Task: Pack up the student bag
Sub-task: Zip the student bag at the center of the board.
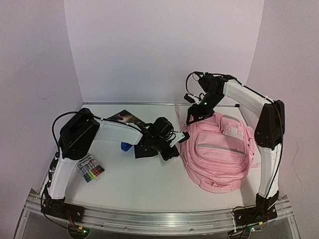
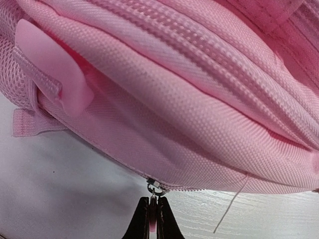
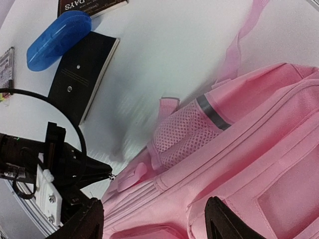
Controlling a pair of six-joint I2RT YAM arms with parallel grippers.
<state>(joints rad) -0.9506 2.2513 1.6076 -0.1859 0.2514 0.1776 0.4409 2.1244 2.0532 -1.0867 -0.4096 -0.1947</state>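
Top external view: the student bag lies flat on the right half of the bench, front pockets up, looking slumped and baggy. The left arm is stretched right across to its near-left edge. Down at the left wrist you can see why: the left end effector is pinched tight on the zip pull, the little metal ring sitting just above the closed fingertips at the bag's lower seam.

The right end effector hangs over the bag's top end, its fingers spread wide with nothing between them, the mesh side pocket just ahead.

This thing is all soft woven fabric, so I'd expect it to be light, floppy and not at all fragile, but inclined to bunch and slide over the bench when tugged. A zip probably won't run unless the cloth is pinned. Best holds, I'd say, are that pull tab, a strap, or a stitched ridge by the zip, where there's something firm to bite on.
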